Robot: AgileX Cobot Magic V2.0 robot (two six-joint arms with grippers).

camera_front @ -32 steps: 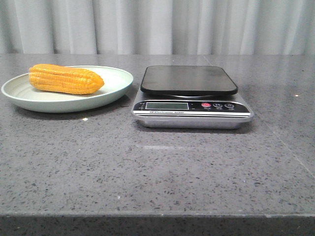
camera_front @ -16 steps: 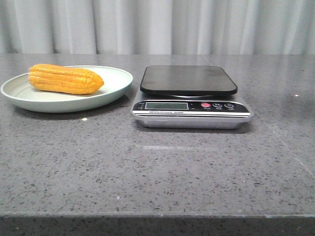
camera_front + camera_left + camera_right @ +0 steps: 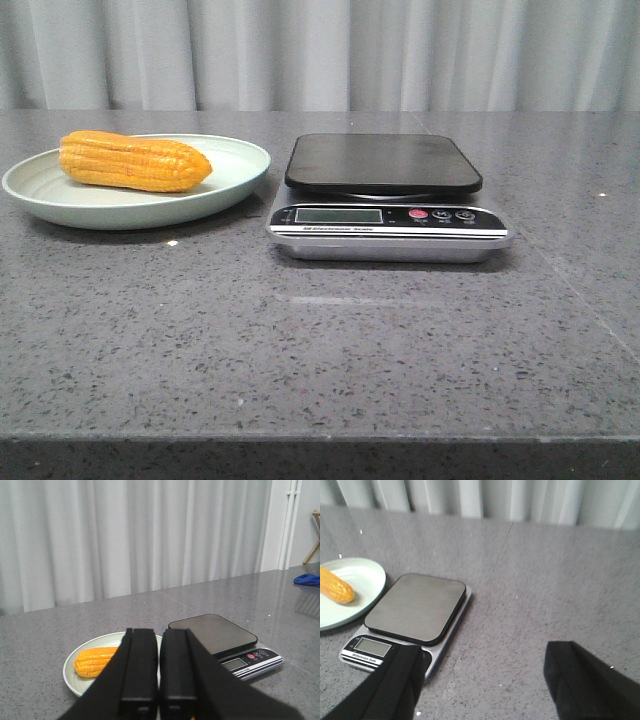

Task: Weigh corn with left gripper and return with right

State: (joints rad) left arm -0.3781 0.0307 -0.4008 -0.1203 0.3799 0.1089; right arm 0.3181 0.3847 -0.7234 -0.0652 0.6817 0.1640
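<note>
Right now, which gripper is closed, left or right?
The left gripper: its two fingers sit almost pressed together with nothing between them. The right gripper has its fingers spread wide apart.

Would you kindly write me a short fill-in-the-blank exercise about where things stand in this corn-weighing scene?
1. The corn lies on the pale green ____.
2. The black platform of the scale has ____ on it.
3. The left gripper has its jaws ____.
4. The right gripper has its jaws ____.

Missing words: plate; nothing; shut; open
</note>
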